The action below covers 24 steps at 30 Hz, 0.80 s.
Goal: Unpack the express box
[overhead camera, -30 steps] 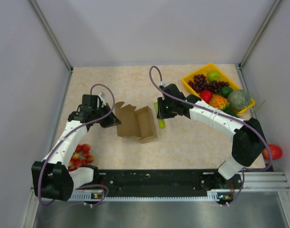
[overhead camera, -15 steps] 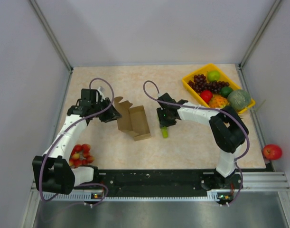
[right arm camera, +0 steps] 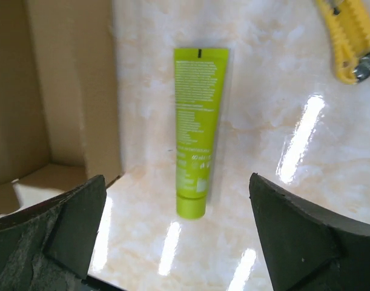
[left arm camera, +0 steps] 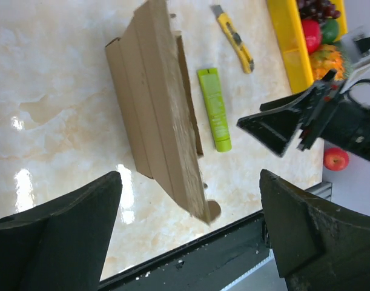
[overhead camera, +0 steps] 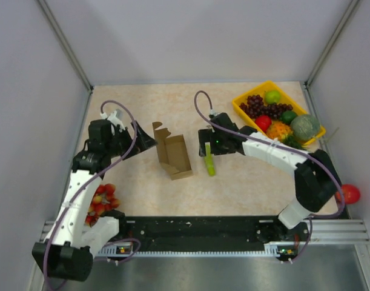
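Observation:
The express box [overhead camera: 172, 156], a brown carton with its flaps open, lies mid-table; it also shows in the left wrist view [left arm camera: 155, 109] and the right wrist view [right arm camera: 51, 91]. A green tube [overhead camera: 208, 161] lies flat on the table just right of the express box [left arm camera: 215, 109] [right arm camera: 195, 127]. My left gripper [overhead camera: 143, 140] stands open a little left of the box, with nothing between its fingers [left arm camera: 189, 194]. My right gripper [overhead camera: 204, 143] hangs open above the tube's far end, apart from it [right arm camera: 177, 185].
A yellow utility knife [left arm camera: 233, 45] [right arm camera: 348, 42] lies beyond the tube. A yellow tray [overhead camera: 240, 110] of fruit stands at the back right. A cluster of red fruit [overhead camera: 103, 197] lies by the left arm. A red apple [overhead camera: 349, 194] sits at the right edge.
Both grippers have opened. The right one set the green tube down beside the box and let go. The left one released the box flap and drew back to the left.

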{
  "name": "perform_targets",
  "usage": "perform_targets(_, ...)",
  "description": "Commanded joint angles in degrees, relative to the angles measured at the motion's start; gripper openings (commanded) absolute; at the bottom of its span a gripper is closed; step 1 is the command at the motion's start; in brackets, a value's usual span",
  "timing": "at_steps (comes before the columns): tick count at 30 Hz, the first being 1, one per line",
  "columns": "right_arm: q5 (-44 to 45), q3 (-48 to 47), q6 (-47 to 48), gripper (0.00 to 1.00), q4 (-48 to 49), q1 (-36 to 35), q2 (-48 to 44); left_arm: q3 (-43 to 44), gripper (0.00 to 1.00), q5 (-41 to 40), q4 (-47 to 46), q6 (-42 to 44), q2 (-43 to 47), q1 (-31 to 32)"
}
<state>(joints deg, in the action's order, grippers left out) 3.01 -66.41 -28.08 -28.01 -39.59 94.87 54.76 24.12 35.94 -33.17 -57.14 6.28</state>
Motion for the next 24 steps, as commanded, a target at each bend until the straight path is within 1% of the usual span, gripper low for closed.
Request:
perform_targets(1,1.91,0.67,-0.84,0.99,-1.69,0.39,-11.8,-2.99,0.99,-0.21,-2.28,-1.37,9.83,-0.31)
perform_targets(2,2.44,1.19,-0.84,0.99,-2.39,0.39,-15.47,-3.34,0.99,-0.13,-1.85,-1.37,11.25,-0.31)
perform_targets(5,4.81,2.77,-1.28,0.99,-5.03,0.39,-21.02,-3.87,0.99,-1.17,0.35,-1.02,16.53,-0.31)
perform_targets(6,6.21,3.04,-1.28,0.99,-6.52,0.31,-25.04,-3.79,0.99,-1.88,1.4,-1.11,17.76,-0.31)
perform_targets(8,7.36,3.83,-2.15,0.99,-8.02,0.39,-29.02,-2.74,0.99,-3.55,5.52,-0.76,20.58,-0.22)
perform_targets(9,8.67,4.1,-2.51,0.99,-8.81,0.31,-33.48,-2.12,0.99,-3.81,7.11,-0.06,21.28,-0.22)
perform_targets(10,9.55,4.27,-2.77,0.99,-10.12,0.39,-35.52,-1.33,0.99,-4.6,12.08,0.64,22.07,-0.22)
perform_targets(11,10.17,3.84,-3.12,0.99,-11.35,0.39,-37.72,0.33,0.99,-8.0,15.26,0.82,22.51,-0.22)
perform_targets(12,12.53,3.14,-3.21,0.99,-12.93,0.39,-40.96,0.87,0.99,-9.08,17.91,0.13,23.04,-0.13)
perform_targets(13,14.38,2.35,-4.34,0.99,-16.51,0.39,-42.82,0.96,0.99,-9.79,20.72,-0.05,24.61,-0.22)
perform_targets(15,17.54,1.11,-5.06,0.99,-18.3,0.31,-45.99,0.78,0.99,-10.14,21.62,0.12,26.9,-0.22)
perform_targets(16,18.26,1.11,-5.67,0.99,-19.09,0.39,-49.22,0.96,0.99,-10.67,21.97,0.03,29.35,-0.22)
perform_targets(19,19.32,1.02,-6.2,0.99,-20.06,0.39,-54.24,3.68,0.99,-13.13,23.29,0.64,32.44,-0.22)
perform_targets(21,20.46,0.06,-6.46,0.99,-21.82,0.31,-56.02,6.66,0.99,-11.74,23.56,1.61,32.97,-0.13)
perform_targets(22,20.37,-2.12,-7.25,0.99,-24.52,0.39,-57.41,11.55,0.99,-9.29,25.39,3.79,31.76,-0.22)
perform_targets(24,19.94,-3.45,-6.99,0.99,-25.86,0.39,-58.22,15.61,0.99,-9.17,27.15,6.35,30.87,-0.22)
